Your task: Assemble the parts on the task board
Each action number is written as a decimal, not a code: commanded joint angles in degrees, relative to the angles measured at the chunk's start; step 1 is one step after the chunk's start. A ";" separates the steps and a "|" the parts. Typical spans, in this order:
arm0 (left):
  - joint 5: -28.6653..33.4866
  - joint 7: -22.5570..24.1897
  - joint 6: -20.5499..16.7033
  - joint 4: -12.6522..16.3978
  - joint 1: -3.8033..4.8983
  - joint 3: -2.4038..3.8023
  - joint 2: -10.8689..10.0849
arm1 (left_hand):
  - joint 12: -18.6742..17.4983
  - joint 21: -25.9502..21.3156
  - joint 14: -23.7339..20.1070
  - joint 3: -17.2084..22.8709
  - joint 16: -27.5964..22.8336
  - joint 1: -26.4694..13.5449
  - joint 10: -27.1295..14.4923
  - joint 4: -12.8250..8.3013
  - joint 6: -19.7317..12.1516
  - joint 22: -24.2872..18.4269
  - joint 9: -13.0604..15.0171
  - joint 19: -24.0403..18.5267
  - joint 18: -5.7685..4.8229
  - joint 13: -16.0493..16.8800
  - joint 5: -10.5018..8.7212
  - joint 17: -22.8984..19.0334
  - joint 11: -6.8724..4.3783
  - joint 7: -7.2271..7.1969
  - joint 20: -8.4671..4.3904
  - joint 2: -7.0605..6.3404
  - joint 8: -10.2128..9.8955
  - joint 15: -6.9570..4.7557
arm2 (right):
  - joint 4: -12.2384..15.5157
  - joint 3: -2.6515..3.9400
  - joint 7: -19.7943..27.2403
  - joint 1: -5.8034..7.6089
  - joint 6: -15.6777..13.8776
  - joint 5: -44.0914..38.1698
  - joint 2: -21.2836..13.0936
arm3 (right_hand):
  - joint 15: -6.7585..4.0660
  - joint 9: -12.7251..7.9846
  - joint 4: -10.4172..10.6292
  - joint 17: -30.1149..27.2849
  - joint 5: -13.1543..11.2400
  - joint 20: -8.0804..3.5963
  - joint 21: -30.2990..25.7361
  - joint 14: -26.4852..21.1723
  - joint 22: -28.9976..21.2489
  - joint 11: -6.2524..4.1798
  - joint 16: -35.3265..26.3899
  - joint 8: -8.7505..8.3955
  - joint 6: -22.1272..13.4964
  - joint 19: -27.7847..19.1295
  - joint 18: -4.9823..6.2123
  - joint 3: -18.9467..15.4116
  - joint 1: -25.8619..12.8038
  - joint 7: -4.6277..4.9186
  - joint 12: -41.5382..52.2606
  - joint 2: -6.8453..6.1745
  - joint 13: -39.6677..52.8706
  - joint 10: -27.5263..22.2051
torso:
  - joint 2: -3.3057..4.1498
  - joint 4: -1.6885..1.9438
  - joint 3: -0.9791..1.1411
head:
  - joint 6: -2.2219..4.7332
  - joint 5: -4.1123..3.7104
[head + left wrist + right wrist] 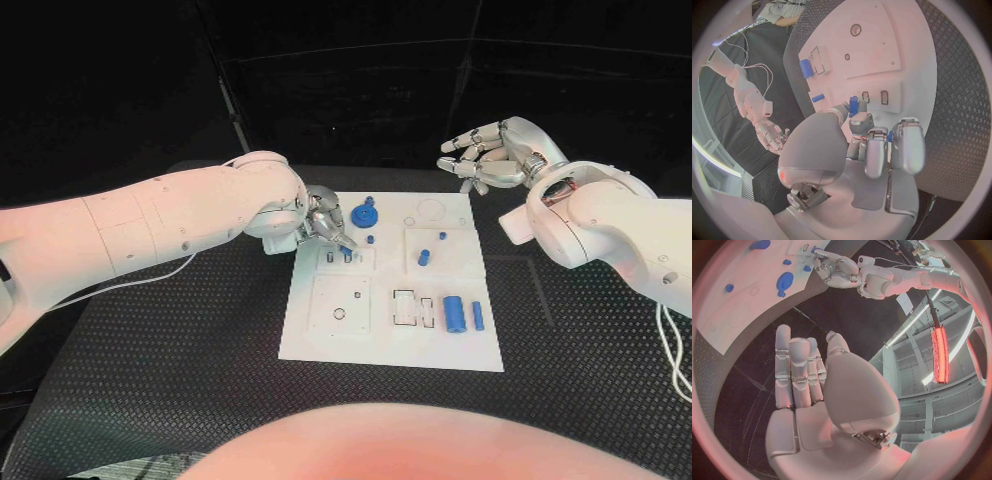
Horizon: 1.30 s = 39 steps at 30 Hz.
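Task board (325,335): white plate, flat on the black table (159,340), mid-scene between both arms. Blue parts scattered over it: round disc-shaped part (365,213) near far edge, small peg (374,239) just below that, two short pieces (431,246) in right upper block, large cylinder (453,312) and slim rod (477,316) side by side near right lower edge. Empty-looking slots and a ring outline on left lower area.

Left hand (320,223) down at board's far left corner, fingers (873,150) curled toward the surface, a small blue part (853,105) pinched at the fingertips just above the little rectangular slots; in left wrist view, blue piece visible between thumb and finger, close to two slots.

Right hand (492,152) raised well off the board, beyond its far right corner, fingers (798,370) extended and lying close together, nothing held.
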 commanded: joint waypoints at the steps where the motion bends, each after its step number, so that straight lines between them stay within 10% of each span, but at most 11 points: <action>1: 1.30 -0.18 -7.91 1.59 -0.43 0.01 -0.83 | 0.83 -0.02 5.84 9.47 0.18 -1.25 0.65 -8.00 -0.57 2.06 6.12 0.22 -0.87 0.72 0.08 15.09 -0.04 -0.16 -0.26 -0.51 0.84 -0.41 | -0.09 0.05 0.30 0.10 0.55 -0.24 -0.12 | -0.05 -0.03 0.16 -0.05 0.35 -0.05 -0.37 -0.40 -0.07 -0.06 -0.30 0.23 -0.49 0.33 0.73 0.30 0.68 0.06 -0.16 0.00 -0.09 -0.51 | -0.23 0.43 0.19 | 0.00 -0.05; 10: -5.19 -0.35 -12.44 4.02 -2.41 -0.03 -1.63 | 1.44 0.12 5.84 12.91 0.18 -3.04 0.82 -8.72 -1.06 2.45 7.42 0.45 -0.93 1.15 0.17 15.09 -0.18 -0.25 -0.37 -1.47 2.18 -0.50 | -0.42 0.04 0.36 0.09 0.76 -0.24 -0.13 | -0.03 -0.03 0.18 -0.04 0.41 -0.05 -0.41 -0.43 -0.09 -0.05 -0.33 0.23 -0.50 0.31 0.73 0.30 0.68 0.06 -0.18 -0.03 -0.12 -0.55 | -0.58 1.13 0.47 | 0.00 -0.25; 39: -13.65 -0.95 -8.99 1.73 -4.14 -1.17 1.76 | 2.39 0.02 5.84 16.27 0.18 -6.88 1.14 -9.06 -1.26 2.68 9.95 0.53 -0.93 1.58 0.18 15.09 -0.59 -0.82 -0.62 -2.40 5.44 -0.81 | -0.71 0.02 0.43 0.09 1.03 -0.68 0.24 | -0.03 -0.03 0.18 -0.04 0.41 -0.05 -0.41 -0.43 -0.09 -0.05 -0.33 0.23 -0.50 0.31 0.73 0.30 0.68 0.06 -0.18 -0.03 -0.12 -0.55 | -0.35 0.86 0.40 | 0.00 -0.17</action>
